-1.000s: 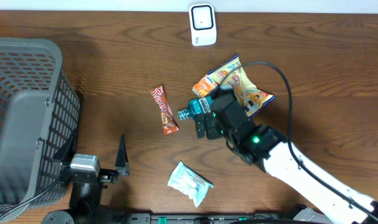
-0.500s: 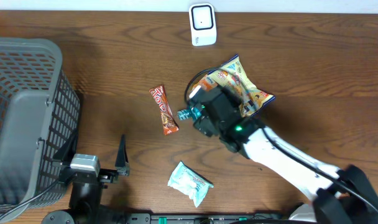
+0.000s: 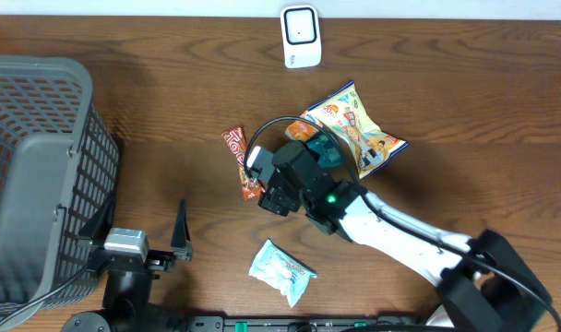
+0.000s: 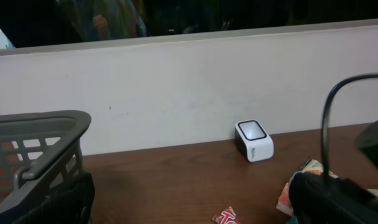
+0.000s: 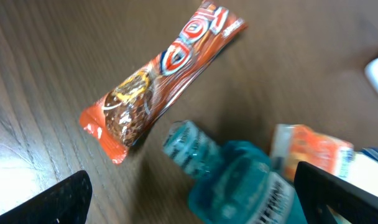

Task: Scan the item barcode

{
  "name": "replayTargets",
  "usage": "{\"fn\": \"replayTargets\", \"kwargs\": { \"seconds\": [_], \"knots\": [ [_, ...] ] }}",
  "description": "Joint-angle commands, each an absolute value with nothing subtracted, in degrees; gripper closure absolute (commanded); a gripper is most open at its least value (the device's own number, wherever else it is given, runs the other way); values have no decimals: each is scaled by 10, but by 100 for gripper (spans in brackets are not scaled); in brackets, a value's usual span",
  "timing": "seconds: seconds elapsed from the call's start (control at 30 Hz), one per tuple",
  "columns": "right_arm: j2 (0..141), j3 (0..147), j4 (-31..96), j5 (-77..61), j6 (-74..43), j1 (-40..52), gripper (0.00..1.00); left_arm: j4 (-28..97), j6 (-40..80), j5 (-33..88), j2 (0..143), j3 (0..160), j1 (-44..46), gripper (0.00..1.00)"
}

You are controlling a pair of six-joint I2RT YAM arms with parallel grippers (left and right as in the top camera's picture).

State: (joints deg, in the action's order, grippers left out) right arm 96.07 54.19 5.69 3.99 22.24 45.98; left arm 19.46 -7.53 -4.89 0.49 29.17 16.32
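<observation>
A white barcode scanner (image 3: 300, 37) stands at the table's far edge, also in the left wrist view as the scanner (image 4: 254, 140). A teal bottle (image 5: 239, 180) lies on the wood, its cap pointing at a red candy bar (image 5: 158, 87). My right gripper (image 5: 204, 202) hovers open right over the bottle, one finger on each side, nothing held. From overhead the right gripper (image 3: 285, 180) covers most of the bottle (image 3: 323, 148) and the candy bar's (image 3: 234, 148) right edge. My left gripper (image 3: 142, 229) rests open at the front left.
A grey mesh basket (image 3: 41, 175) fills the left side. Two colourful snack bags (image 3: 359, 124) lie behind the right arm. A pale blue-white packet (image 3: 280, 270) lies near the front edge. A white wall (image 4: 176, 93) backs the table.
The right arm has swung left, from beside the snack bags to over the bottle and the candy bar's right edge. Both grippers stayed open. The left arm has not moved.
</observation>
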Motion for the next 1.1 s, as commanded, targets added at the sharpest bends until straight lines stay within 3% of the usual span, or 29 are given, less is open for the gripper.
{"fn": "replayTargets", "kwargs": {
  "seconds": [0.0, 0.13, 0.3, 0.4, 0.53, 0.67, 0.87, 1.07],
  "knots": [
    [1011, 571, 66, 7, 239, 446, 1, 192, -79, -55, 1, 293, 166, 0],
    [1041, 641, 163, -23, 276, 447, 2, 192, -79, -55, 1, 293, 166, 0],
    [1041, 792, 375, -79, 354, 444, 15, 192, -79, -55, 1, 293, 166, 0],
    [1041, 866, 446, -151, 424, 430, 15, 192, -79, -55, 1, 293, 166, 0],
    [1042, 900, 460, -184, 472, 402, 10, 192, -79, -55, 1, 293, 166, 0],
    [1063, 900, 474, -183, 503, 386, 17, 192, -79, -57, 1, 293, 166, 0],
    [1124, 900, 469, -180, 540, 378, 15, 192, -119, -57, 2, 293, 166, 0],
    [1190, 900, 461, -147, 569, 382, 22, 199, -133, -57, 2, 293, 166, 0]
  ]
}}
